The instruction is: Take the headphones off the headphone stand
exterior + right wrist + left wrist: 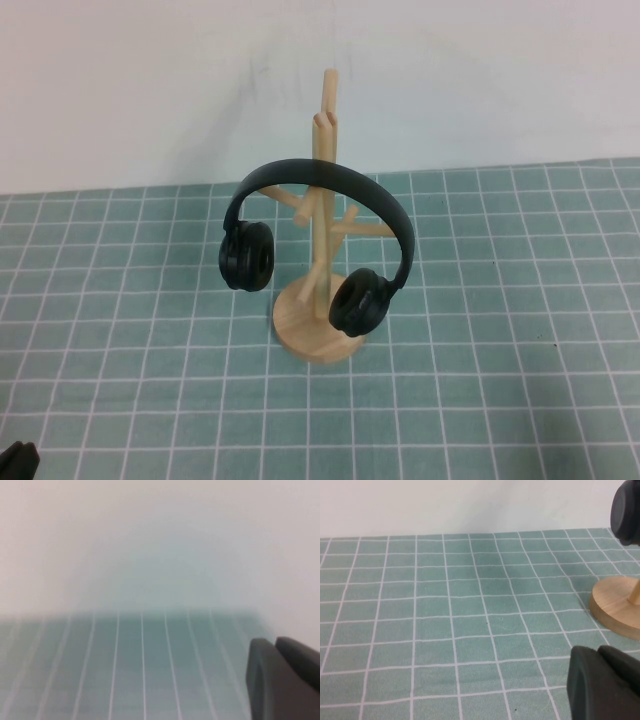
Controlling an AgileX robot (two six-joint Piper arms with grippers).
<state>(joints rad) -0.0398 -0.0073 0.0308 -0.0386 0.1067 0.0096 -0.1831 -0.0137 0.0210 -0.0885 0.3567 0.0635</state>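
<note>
The headphones (pixel 318 235) are hung on the stand (pixel 322 250). The left gripper (pixel 18 462) and the right gripper (pixel 282 682) are cut off at picture edges; both are shut on nothing.

A bare robot test bench, as we read it.
We see only a green tablecloth (pixel 500 330) with a white grid, a plain white wall (pixel 150 90) behind it, and one staged wooden headphone stand (pixel 322 250) with black headphones hung on it.

There are 1 headphones (pixel 318 235), 1 headphone stand (pixel 322 325), and 2 pincers: left pincer (pixel 605 685), right pincer (pixel 282 682).
</note>
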